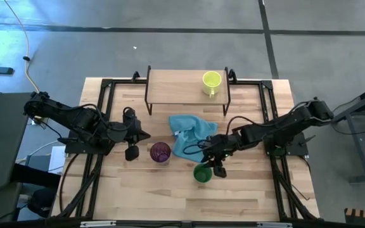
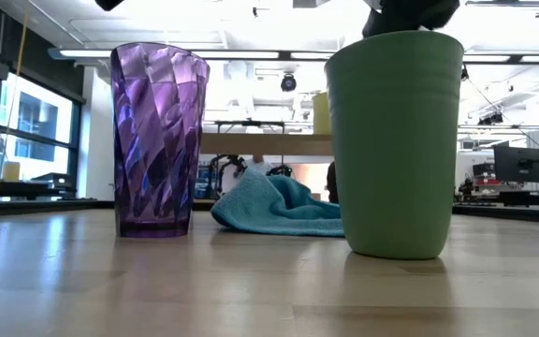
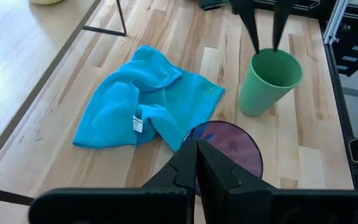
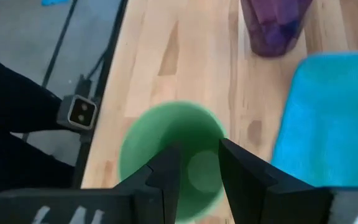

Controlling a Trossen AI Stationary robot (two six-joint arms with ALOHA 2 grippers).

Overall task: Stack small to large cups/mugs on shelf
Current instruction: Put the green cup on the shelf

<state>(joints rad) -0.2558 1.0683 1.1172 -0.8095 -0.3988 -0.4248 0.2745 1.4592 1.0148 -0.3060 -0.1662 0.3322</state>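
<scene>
beside the light blue cloth [image 1: 190,134], which we take as our landmark near the middle of the table [image 1: 252,196], we see the right gripper [image 1: 215,166] poised over the green cup [image 1: 201,173]. this cup stands upright on the tabletop just off the cloth's front corner, on the side away from the shelf [image 1: 187,85]. in the right wrist view the gripper's two dark fingers [image 4: 166,171] straddle the near part of the cup's rim; the jaws stand apart, and we cannot tell whether either finger touches the wall. the left wrist view shows those same fingers coming down at the cup's rim [image 3: 270,70].

on the cloth's other side, toward the left arm, the purple tumbler [image 1: 160,152] stands upright, just beside the cloth's edge and apart from the green cup. our left gripper [image 1: 146,135] hangs near the tumbler, on the side away from the cloth, with its jaws clenched together on nothing; from its own wrist camera the two fingers [image 3: 210,165] meet in a point above the tumbler's mouth.

beyond the cloth, at the back of the table, the shelf carries the yellow-green mug [image 1: 211,82] upright near its right end, well apart from the cloth.
</scene>
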